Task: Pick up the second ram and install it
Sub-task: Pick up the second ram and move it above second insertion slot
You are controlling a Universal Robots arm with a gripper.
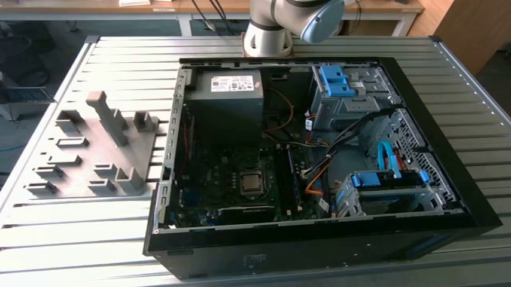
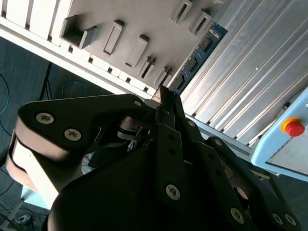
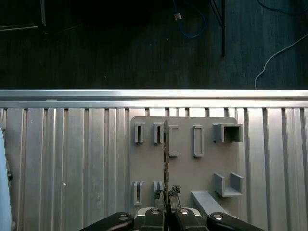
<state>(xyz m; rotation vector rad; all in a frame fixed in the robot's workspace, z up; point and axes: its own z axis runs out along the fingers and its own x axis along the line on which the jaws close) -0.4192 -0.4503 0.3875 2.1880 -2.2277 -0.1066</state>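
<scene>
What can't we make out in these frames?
Exterior view: arm cut off by the top edge.
First wrist view: second ram edge-on, faces hidden.
Second wrist view: ram's gripped end hidden behind links of the gripper.
Exterior view: memory slots too dark and small to tell whether filled.

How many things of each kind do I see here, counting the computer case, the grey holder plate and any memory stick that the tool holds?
Open computer case: 1
Grey holder plate: 1
Second ram, held in the tool: 1
Total: 3
</scene>
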